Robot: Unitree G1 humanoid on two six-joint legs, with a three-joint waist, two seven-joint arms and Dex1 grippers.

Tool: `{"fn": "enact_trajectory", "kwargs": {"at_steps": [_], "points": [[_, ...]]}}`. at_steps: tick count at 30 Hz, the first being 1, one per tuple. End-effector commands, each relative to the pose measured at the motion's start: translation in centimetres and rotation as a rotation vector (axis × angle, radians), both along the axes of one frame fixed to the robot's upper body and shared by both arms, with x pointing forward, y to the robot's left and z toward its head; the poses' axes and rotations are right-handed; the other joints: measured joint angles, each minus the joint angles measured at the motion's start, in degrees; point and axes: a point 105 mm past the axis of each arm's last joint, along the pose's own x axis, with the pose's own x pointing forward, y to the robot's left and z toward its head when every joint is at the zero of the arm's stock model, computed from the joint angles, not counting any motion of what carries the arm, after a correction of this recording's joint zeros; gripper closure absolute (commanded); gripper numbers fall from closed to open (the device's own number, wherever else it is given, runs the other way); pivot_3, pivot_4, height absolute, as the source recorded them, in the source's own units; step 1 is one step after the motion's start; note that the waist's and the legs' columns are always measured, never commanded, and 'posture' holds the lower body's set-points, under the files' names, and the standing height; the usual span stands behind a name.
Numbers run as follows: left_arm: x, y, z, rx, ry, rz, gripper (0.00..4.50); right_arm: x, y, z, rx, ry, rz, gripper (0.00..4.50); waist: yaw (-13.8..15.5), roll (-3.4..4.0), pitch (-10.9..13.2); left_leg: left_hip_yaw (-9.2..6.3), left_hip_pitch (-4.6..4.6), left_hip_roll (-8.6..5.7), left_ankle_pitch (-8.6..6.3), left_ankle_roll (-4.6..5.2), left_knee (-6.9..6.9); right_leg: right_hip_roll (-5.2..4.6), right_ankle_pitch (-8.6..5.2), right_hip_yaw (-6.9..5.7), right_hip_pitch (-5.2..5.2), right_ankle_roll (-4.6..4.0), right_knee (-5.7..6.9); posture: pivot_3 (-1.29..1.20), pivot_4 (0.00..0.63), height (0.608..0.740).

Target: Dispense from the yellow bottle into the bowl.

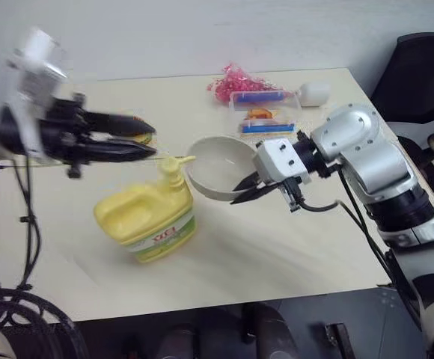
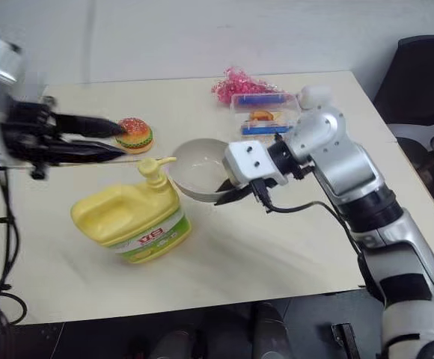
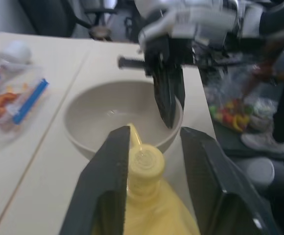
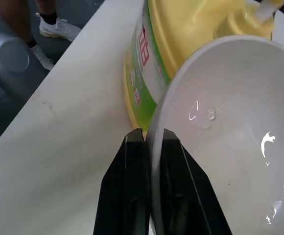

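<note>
Your right gripper pinches the bowl rim at centre frame, tilted under the bottle spout to catch; your left gripper hovers parted above the pump.

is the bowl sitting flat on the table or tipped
Tipped. The bowl is held off the table by the right hand, pinched on its rim, its opening tilted toward the yellow bottle's pump spout.

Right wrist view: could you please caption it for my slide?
Right gripper pinches the bowl by its rim, beside the yellow bottle.
</note>
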Motion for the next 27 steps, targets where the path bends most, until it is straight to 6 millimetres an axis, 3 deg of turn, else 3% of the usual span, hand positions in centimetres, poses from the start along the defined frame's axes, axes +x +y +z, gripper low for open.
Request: {"fn": "enact_trajectory", "kwargs": {"at_steps": [1, 5, 11, 15, 21, 24, 27], "points": [[-2.5, 1.6, 0.7, 0.024, -0.018, 0.044, 1.22, 0.7, -1.5, 0.0, 0.069, -0.042, -0.106, 4.5, 0.01, 0.0, 0.0, 0.01, 0.0, 0.0, 0.0, 0.0, 0.0, 0.0, 0.0, 0.01, 0.01, 0.0, 0.0, 0.0, 0.15, 0.74], [-4.6, 3.0, -0.9, 0.104, 0.019, 0.112, 0.03, 2.0, -3.5, -3.8, 0.069, -0.077, -0.266, 4.5, 0.18, -0.03, 0.02, 0.03, 0.05, 0.03, -0.01, -0.02, -0.03, 0.02, -0.02, 0.02, 0.04, -0.03, 0.0, 0.0, 0.15, 0.74], [-5.8, 3.5, -1.9, 0.098, 0.016, 0.172, 0.03, 3.0, -5.1, -8.6, 0.081, -0.103, -0.431, 4.5, 0.11, -0.07, 0.05, 0.03, 0.1, 0.03, -0.02, -0.06, 0.0, 0.02, -0.03, 0.06, 0.11, -0.05, 0.03, 0.0, 0.15, 0.74], [-5.9, 3.5, -2.2, 0.101, 0.013, 0.186, 0.0, 2.7, -5.1, -9.3, 0.109, -0.04, -0.449, 3.27, 0.0, -0.06, 0.05, 0.06, 0.15, 0.05, -0.02, -0.09, -0.03, 0.04, -0.04, 0.09, 0.1, -0.07, 0.05, 0.0, 0.15, 0.74], [-5.5, 4.3, -2.4, 0.109, 0.016, 0.209, 0.0, 2.5, -6.3, -6.9, 0.121, -0.032, -0.434, 1.17, 0.2, -0.06, 0.06, 0.05, 0.14, 0.05, -0.02, -0.1, -0.03, 0.05, -0.04, 0.08, 0.1, -0.07, 0.03, 0.0, 0.15, 0.74], [-5.4, 5.0, -2.4, 0.122, 0.021, 0.223, 0.0, 1.5, -8.5, -3.8, 0.1, 0.019, -0.382, 0.11, 0.21, -0.04, 0.08, 0.04, 0.12, 0.03, -0.02, -0.09, -0.02, 0.03, -0.04, 0.08, 0.11, -0.07, -0.01, 0.0, 0.15, 0.74], [-5.4, 5.9, -2.5, 0.134, 0.024, 0.246, 0.0, 0.6, -11.4, -0.2, 0.079, 0.084, -0.364, 0.02, 0.14, 0.06, 0.15, 0.07, 0.11, 0.03, -0.02, -0.09, -0.06, 0.04, -0.04, 0.07, 0.09, -0.07, -0.03, 0.0, 0.15, 0.74]]}}
